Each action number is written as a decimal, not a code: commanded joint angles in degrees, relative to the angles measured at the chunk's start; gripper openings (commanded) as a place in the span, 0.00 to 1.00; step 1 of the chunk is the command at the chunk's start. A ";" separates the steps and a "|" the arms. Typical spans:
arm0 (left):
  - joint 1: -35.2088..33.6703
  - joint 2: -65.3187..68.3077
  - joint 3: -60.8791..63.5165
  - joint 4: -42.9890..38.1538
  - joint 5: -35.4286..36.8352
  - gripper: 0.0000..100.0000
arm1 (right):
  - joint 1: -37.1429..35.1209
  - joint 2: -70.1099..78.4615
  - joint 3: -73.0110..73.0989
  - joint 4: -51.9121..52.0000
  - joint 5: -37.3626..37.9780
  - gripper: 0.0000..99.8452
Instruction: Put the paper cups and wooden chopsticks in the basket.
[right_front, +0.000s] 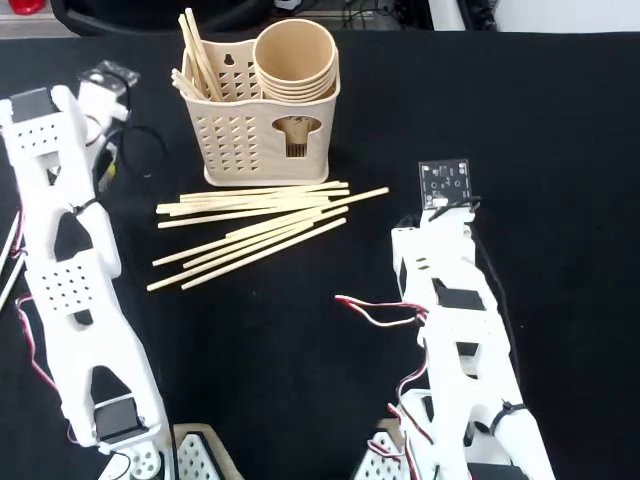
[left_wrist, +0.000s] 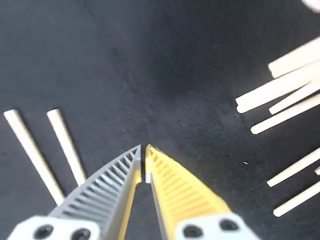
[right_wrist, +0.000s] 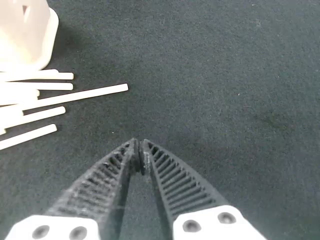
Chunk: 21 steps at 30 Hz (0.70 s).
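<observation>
**A:** From above, where is everything?

**B:** The basket (right_front: 255, 150) stands upright on the black surface (right_front: 560, 120). The stacked paper cups (right_front: 295, 55) sit in one compartment, and a few upright chopsticks (right_front: 198, 55) in the one beside it. The loose chopsticks (right_front: 255, 230) lie fanned just in front of the basket, between it and both arms.

**A:** And the left wrist view?

**B:** The left hand (left_wrist: 144, 150) has its fingers together with the tips touching and nothing between them. Two stray chopsticks (left_wrist: 50, 150) lie on one side of it, and ends of the loose chopsticks on the other.

**A:** And the right wrist?

**B:** The right hand (right_wrist: 137, 147) is also pressed together and empty. A basket corner shows ahead, with loose chopstick ends just beside it.
</observation>
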 joint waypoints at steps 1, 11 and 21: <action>-1.19 -5.27 -1.10 0.44 0.97 0.03 | 0.62 -1.10 -0.48 -0.88 -0.18 0.01; -12.00 -5.27 -6.37 0.00 -7.12 0.03 | 0.62 -1.10 -0.48 -0.88 -0.18 0.01; -16.22 0.00 -4.00 -10.55 -8.53 0.12 | 0.62 -1.10 -0.22 -0.88 -0.18 0.01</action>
